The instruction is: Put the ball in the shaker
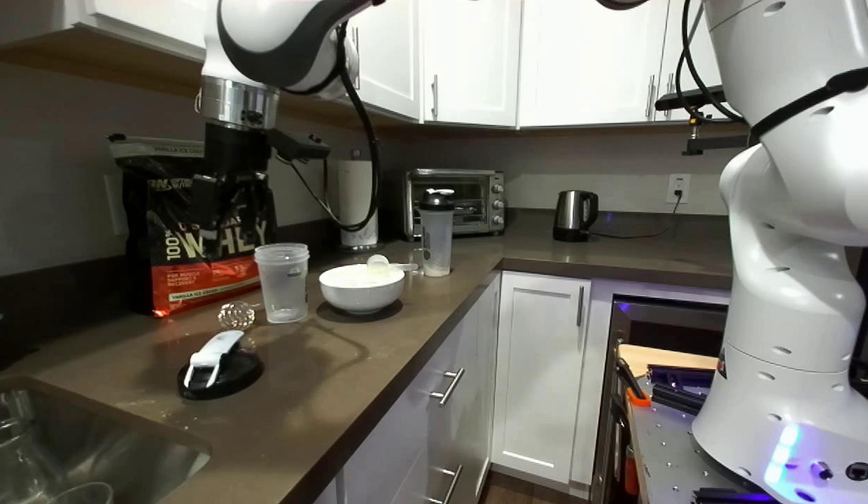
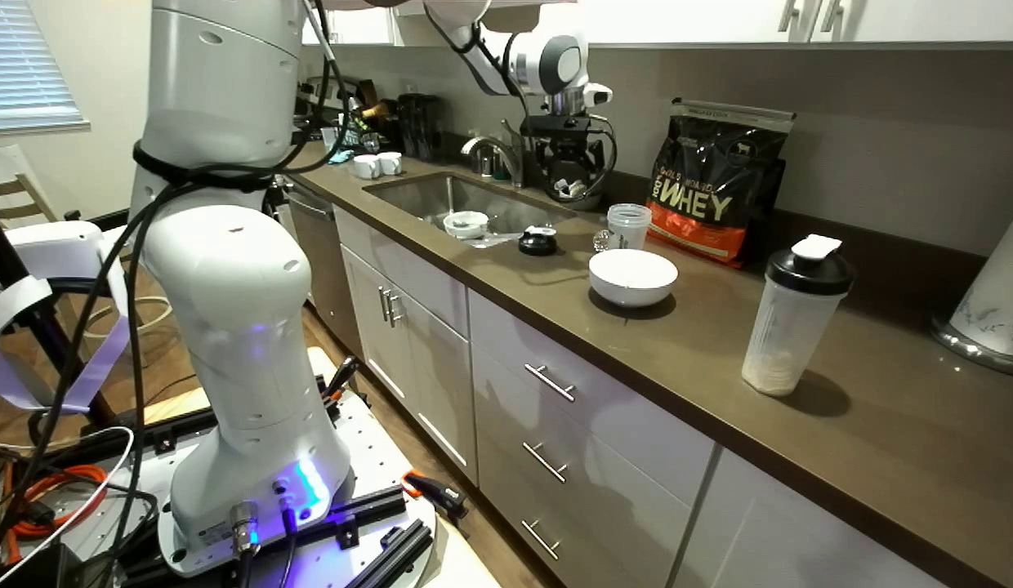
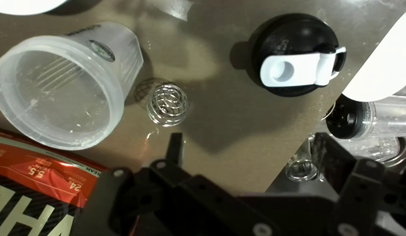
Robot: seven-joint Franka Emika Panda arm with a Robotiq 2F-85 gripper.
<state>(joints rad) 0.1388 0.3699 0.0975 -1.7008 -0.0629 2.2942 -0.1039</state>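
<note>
The ball [image 3: 167,105] is a silver wire coil. It rests on the counter beside the shaker, apart from it in the wrist view, and also shows in both exterior views [image 1: 236,316] [image 2: 601,241]. The shaker [image 3: 122,52] is a translucent whitish tumbler, upright with its mouth uncovered, on the counter in both exterior views [image 1: 283,283] [image 2: 629,226]. It looks empty inside apart from a few white specks. My gripper [image 3: 249,139] is wide open with nothing between its fingers. It hangs above the counter, in front of the whey bag in an exterior view [image 1: 224,210].
A black lid with a white flap [image 1: 220,371] lies near the ball and the sink edge. The sink [image 1: 126,437] holds glassware. The whey bag [image 1: 203,273] stands behind the shaker. A white bowl [image 1: 362,292] and a dark-topped cup [image 1: 437,234] stand further along the counter.
</note>
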